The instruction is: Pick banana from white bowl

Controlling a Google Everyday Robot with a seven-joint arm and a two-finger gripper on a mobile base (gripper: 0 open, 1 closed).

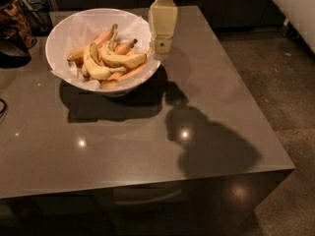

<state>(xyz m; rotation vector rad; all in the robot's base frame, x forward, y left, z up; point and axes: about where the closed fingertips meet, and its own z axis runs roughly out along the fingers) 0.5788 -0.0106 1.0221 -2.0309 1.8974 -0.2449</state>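
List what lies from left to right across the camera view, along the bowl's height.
Dark clutter at the edge → white bowl, with the bananas inside → gripper, by the bowl's right rim → bare table → floor.

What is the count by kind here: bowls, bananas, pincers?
Large round white paper-lined bowl: 1
Curved yellow and orange-tinted bananas in it: at least 5, overlapping
Cream robot pincer above the bowl's right rim: 1
Total: at least 7

One camera looks steeply down, fairly near, onto the glossy dark grey square table (147,146); the cream gripper (161,45) hangs top centre.
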